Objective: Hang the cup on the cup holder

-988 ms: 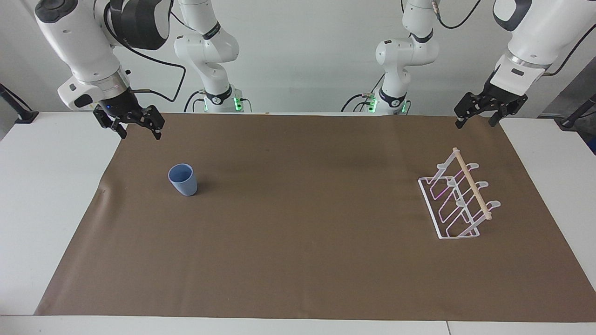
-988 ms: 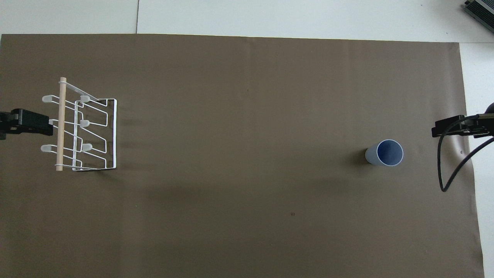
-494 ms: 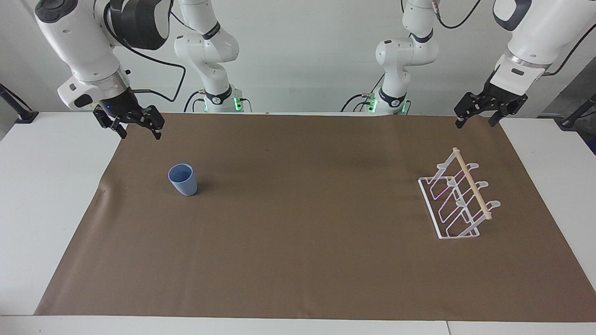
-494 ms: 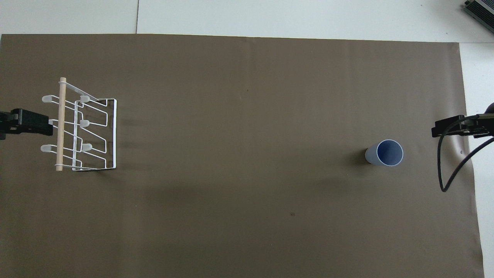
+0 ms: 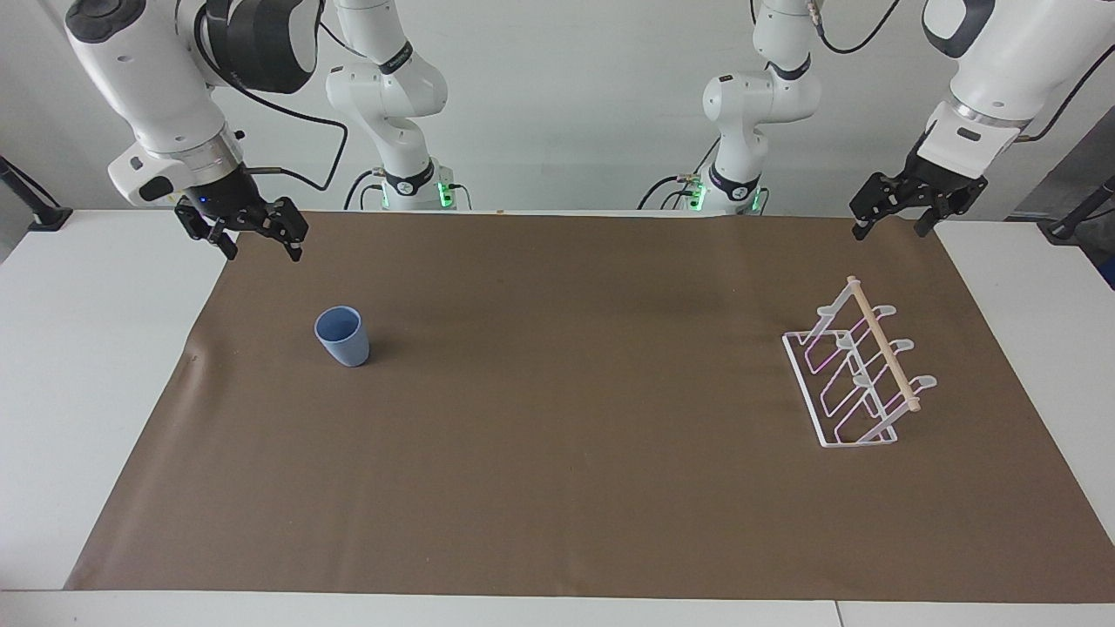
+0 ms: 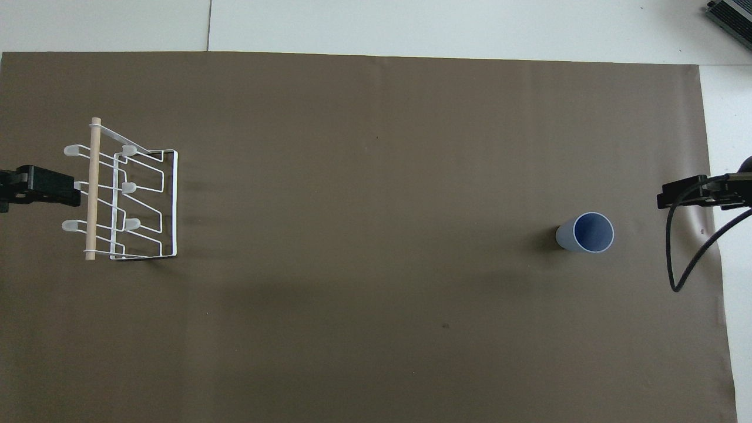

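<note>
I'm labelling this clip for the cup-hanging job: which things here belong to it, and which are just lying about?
Belongs to the job:
- cup, upright on the mat toward the right arm's end
- cup holder, toward the left arm's end, nothing hung on it
- right end effector, open
- left end effector, open

Just there:
- brown mat
- white table

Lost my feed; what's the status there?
Left pincer and right pincer open, empty, raised. Cup upright on mat, toward right arm's end. Cup holder bare. Nothing between.
</note>
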